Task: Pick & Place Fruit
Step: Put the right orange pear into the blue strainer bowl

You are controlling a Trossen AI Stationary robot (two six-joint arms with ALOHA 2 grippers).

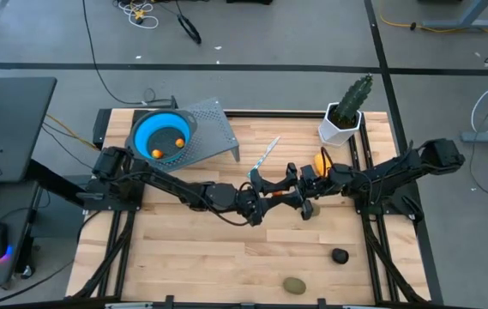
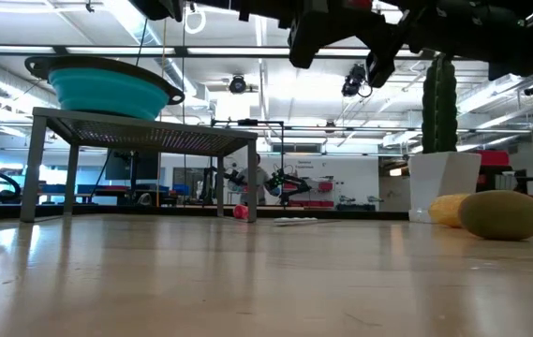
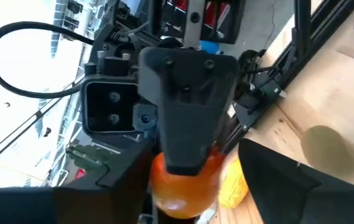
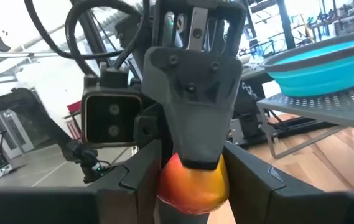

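Worktop (image 1: 192,249): raised rack (image 1: 213,129) at back left, bowl (image 1: 162,133) on it, two small fruit pieces (image 1: 168,148) inside the bowl. Potted plant (image 1: 346,112) at back right. Thin stick (image 1: 267,153) lies between rack and plant. Left gripper (image 1: 285,199) and right gripper (image 1: 276,178) meet mid-worktop, a round fruit (image 4: 192,183) between both sets of fingers. Oval fruit (image 1: 322,160) just behind right gripper, another oval (image 1: 311,209) just before it. Dark round fruit (image 1: 339,255) front right; last oval (image 1: 293,285) at front edge.

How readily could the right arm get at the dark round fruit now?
Probably not yet: the right gripper is shut on an orange fruit, meeting the left gripper mid-table. Otherwise the dark round fruit lies unobstructed.
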